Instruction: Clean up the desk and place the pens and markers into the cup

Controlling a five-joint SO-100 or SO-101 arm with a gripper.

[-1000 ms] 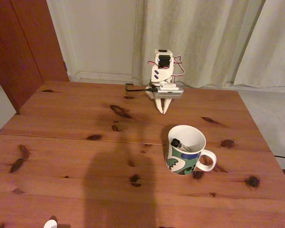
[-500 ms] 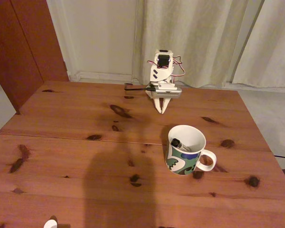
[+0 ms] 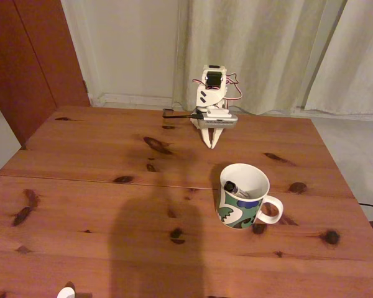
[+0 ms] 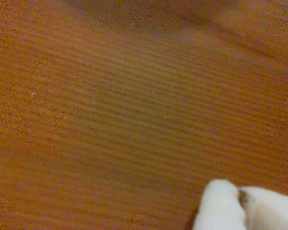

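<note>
Standing upright on the desk (image 3: 81, 161) in the fixed view, the cup (image 3: 244, 196) sits right of centre, its handle turned toward the right edge and its leafy green and blue pattern facing the camera. Inside it the marker (image 3: 236, 190) leans against the left inner wall, its black end up near the rim and the lower part of its white barrel down in the cup. Well apart from the cup, at the far edge of the desk, the white arm is folded low with the gripper (image 3: 211, 146) pointing down at the wood, its two fingers drawn together to a narrow point with nothing between them. Red and black wires loop from the motor at the top of the arm, and a dark cable sticks out to its left. Pale curtains hang behind the desk, with a reddish-brown panel at the far left. A broad shadow falls across the near middle of the desk, and a small white object (image 3: 66, 292) peeks in at the bottom edge. Seen in the wrist view, blurred wood grain lies close under the camera, and the white tips of the gripper (image 4: 240, 203) enter from the lower right, pressed against each other.
</note>
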